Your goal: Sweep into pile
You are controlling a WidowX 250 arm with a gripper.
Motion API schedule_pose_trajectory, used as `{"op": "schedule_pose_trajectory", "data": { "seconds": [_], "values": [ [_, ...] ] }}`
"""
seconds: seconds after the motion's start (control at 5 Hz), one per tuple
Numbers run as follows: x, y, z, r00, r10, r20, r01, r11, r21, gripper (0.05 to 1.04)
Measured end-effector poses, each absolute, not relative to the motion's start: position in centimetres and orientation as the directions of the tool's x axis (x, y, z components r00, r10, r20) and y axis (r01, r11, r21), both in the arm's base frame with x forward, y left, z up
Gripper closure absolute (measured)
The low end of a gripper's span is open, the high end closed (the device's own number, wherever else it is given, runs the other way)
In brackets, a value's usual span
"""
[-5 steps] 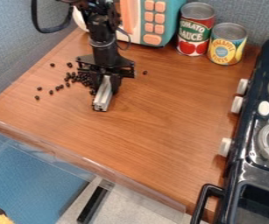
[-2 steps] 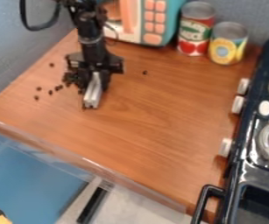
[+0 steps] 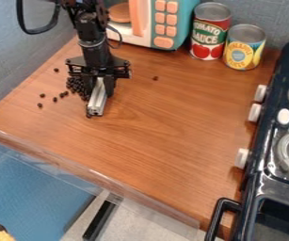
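**Gripper (image 3: 100, 88) clamped on a metal bar (image 3: 97, 101) beside the black beans (image 3: 76, 84)**

The fingers are closed around the bar, one on either side, and it slants down from between them, its near end low at the wooden counter (image 3: 153, 127). Most of the beans sit in a tight cluster just left of the bar in the view, partly hidden by the gripper. A few lie loose: some near the cluster toward the counter's left edge, one above them, and one well apart to the right of the gripper — alone on the wood.

Behind, at the back of the counter, stand a toy microwave (image 3: 194, 12) and, next to it, a red and green can (image 3: 210, 33) and a yellow can (image 3: 244, 49), both upright. The black toy stove (image 3: 269, 162) — white knobs facing the beans' side — runs along the right.
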State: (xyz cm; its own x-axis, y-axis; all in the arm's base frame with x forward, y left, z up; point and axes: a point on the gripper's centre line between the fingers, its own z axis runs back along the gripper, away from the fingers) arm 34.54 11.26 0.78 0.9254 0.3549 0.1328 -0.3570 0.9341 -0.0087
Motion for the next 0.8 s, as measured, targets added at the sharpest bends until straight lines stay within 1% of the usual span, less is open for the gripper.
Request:
{"op": "schedule_pose_trajectory", "data": {
  "seconds": [0.2,0.4,0.6,0.8],
  "values": [
    [34.3,10.8,1.0,0.929,0.351,0.118,-0.349,0.936,-0.039,0.698],
    [34.0,10.1,1.9,0.927,0.356,0.115,-0.349,0.934,-0.074,0.698],
    [34.3,9.3,3.4,0.926,0.345,0.153,-0.335,0.938,-0.089,0.698],
    [34.3,8.0,4.0,0.933,0.321,0.161,-0.307,0.946,-0.106,0.698]
  ]
}}
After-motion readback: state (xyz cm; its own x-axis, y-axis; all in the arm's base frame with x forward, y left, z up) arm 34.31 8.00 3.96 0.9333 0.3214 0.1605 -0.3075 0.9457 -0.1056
